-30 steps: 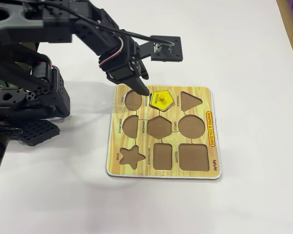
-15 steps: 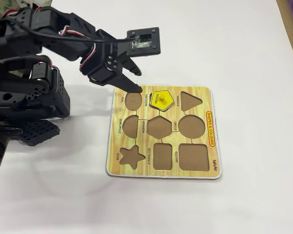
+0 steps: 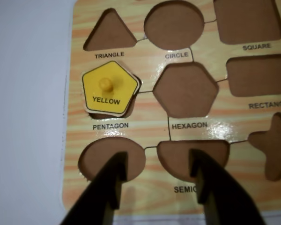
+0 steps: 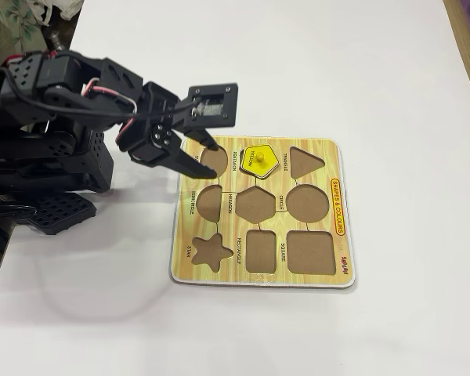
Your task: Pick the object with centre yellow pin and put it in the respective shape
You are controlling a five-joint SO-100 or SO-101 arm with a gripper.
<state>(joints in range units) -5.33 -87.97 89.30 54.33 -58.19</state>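
Hidden — board (image 3: 145,126) cut off at right in wrist view | pentagon cutout (image 3: 131,105) holds the yellow pentagon piece (image 3: 110,89), sitting slightly askew, left of centre | my gripper (image 3: 157,187) — part open, empty, bottom of frame over the oval and semicircle cutouts.

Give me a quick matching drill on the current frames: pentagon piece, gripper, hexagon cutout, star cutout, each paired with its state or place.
Things:
1. yellow pentagon piece
2. gripper
3. hexagon cutout
4. star cutout

States or places:
A. open, holding nothing, over the board's near edge in the wrist view
B. empty, in the middle of the shape board
C. resting slightly askew on the pentagon cutout, brown showing at its edge
D. empty, at the board's bottom-left corner in the fixed view

Pairs: 1-C, 2-A, 3-B, 4-D
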